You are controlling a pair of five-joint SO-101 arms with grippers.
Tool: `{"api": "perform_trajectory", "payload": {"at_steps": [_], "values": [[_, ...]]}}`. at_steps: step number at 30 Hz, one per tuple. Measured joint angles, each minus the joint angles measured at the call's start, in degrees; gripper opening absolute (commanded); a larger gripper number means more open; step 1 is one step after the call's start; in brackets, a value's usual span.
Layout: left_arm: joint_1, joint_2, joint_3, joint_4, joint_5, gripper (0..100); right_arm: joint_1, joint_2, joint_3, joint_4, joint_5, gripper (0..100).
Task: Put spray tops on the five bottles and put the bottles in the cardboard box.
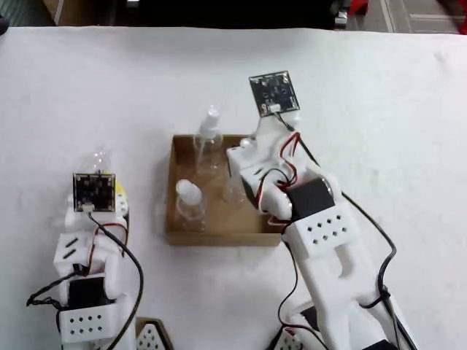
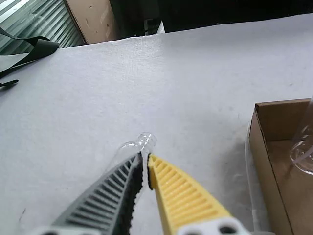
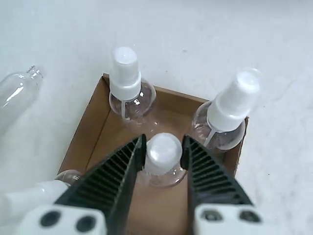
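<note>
Seating a bottle in the box. The right gripper [image 3: 163,142] is clenched on the white spray top [image 3: 164,154] of a capped bottle [image 3: 161,177], which stands upright inside the cardboard box [image 3: 85,132]. It sits near three further bottles [image 3: 126,81], all capped and upright by the box's corners. The left gripper [image 2: 147,157], well apart from the box, is closed and empty over a bare bottle [image 2: 128,149]; the open neck points past the tips and no top is fitted.

Handling (judged): the bottles look like thin clear plastic and appear empty, so they are probably light and easily tipped. Their smooth walls may slip, or dent under a hard squeeze, though the ribbed finger faces should help. The spray top is the stiffer hold for lowering, but a top that is only pushed on could pull off. The shoulder suits the bare bottle and leaves the mouth free. The box is shallow, so a nudged neighbour could topple.

Surface: the table [image 1: 379,109] has a white, faintly textured cover that should give some friction. Room: a ribbed shutter [image 2: 29,19], a tan panel [image 2: 93,19] and a black strap [image 2: 34,46] lie at the far edge.
</note>
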Motion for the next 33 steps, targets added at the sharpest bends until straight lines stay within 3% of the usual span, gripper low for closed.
{"api": "perform_trajectory", "payload": {"at_steps": [18, 33], "values": [[0.0, 0.0, 0.0, 0.0, 0.0, 3, -0.1, 0.0, 0.0, -1.9, 0.3, 5.2], [0.0, 0.0, 0.0, 0.0, 0.0, 3, -0.1, 0.7, 0.0, -1.9, 8.2, 5.1]]}}
